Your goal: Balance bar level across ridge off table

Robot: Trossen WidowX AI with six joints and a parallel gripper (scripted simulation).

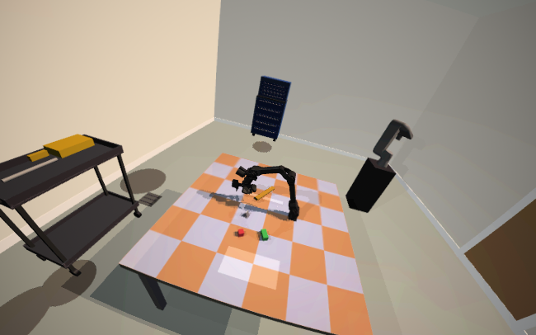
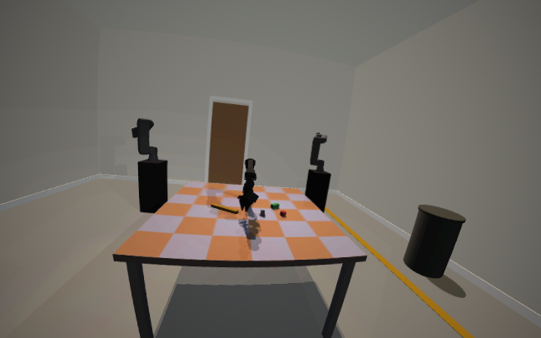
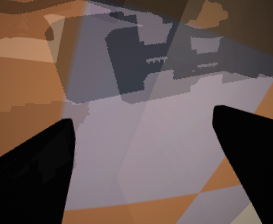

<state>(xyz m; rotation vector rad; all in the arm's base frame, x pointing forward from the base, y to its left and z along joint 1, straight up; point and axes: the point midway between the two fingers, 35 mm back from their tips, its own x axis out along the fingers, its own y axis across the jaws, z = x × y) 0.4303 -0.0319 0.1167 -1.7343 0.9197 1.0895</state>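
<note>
The yellow bar lies flat on the checkered table. A small grey piece, seemingly the ridge, stands on the table apart from the bar, with nothing across it. My gripper is open and empty above the table. In the exterior view it is between the bar and the ridge; in the top view it is left of the bar. The wrist view shows only table and shadows between the fingers, neither bar nor ridge.
A red block and a green block lie on the table beyond the ridge from the bar. The arm's base stands on the table. A cart, pedestals with arms and a dark bin stand off the table.
</note>
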